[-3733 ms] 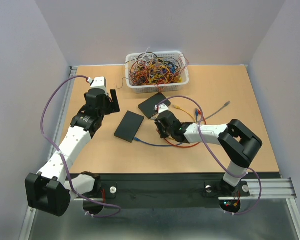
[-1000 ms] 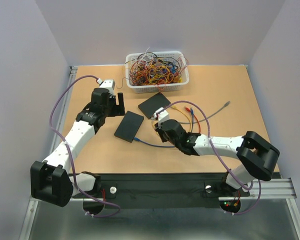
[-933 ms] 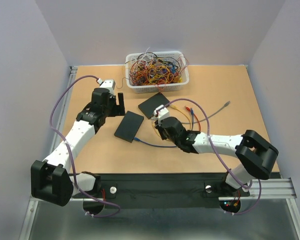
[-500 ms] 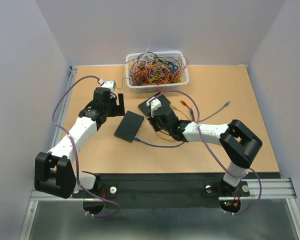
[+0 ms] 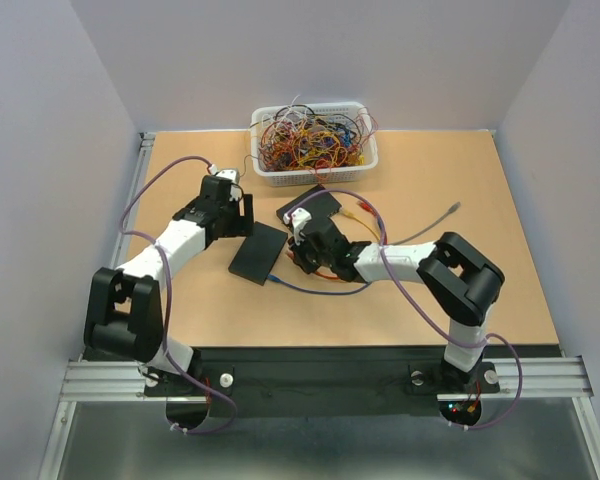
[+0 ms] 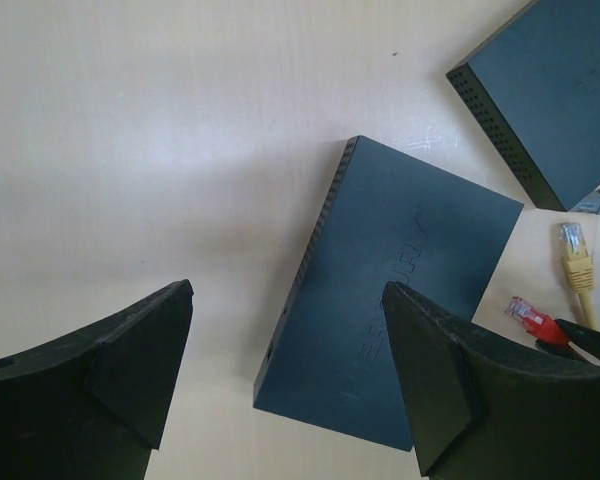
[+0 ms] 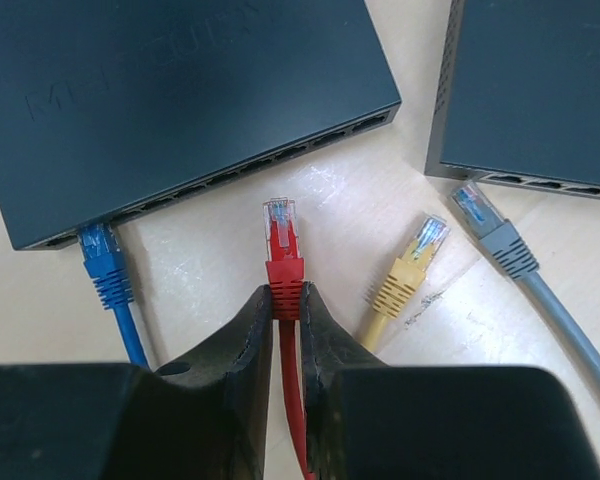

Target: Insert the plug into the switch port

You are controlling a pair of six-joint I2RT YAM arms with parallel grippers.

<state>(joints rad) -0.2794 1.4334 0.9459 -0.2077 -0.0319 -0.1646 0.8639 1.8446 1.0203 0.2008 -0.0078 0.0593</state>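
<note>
a tan table [image 5: 480, 290] sits between pale grey walls, with a white basket [image 5: 280, 178] of tangled wires at its far edge. two flat black boxes lie near the middle. the switch [image 5: 258, 250] is nearer the arms, and a second switch [image 5: 315, 205] lies just beyond it toward the basket, apart from it.

the right gripper [image 7: 286, 292] is low over the table, its fingers pinched together on the boot of the red plug [image 7: 282, 245]. the plug points at a slant toward the ports [image 7: 270, 160], the row of sockets along the switch's narrow edge. its clear tip lies just short of them, with a strip of bare table between, so it is not in a socket. in the right wrist view a blue plug [image 7: 102, 262] is seated in the socket at the left end of that row, its cable running off beside the gripper. a yellow plug [image 7: 412, 262] lies loose just right of the red one. a grey plug [image 7: 488, 228] lies with its tip close to the second switch's own row of sockets; whether it touches cannot be told.

the left gripper [image 6: 288, 300] hovers above the switch's other side, its fingers [image 6: 130, 350] spread wide and holding nothing. in its view the switch's long vented side lies between the two fingertips.
</note>
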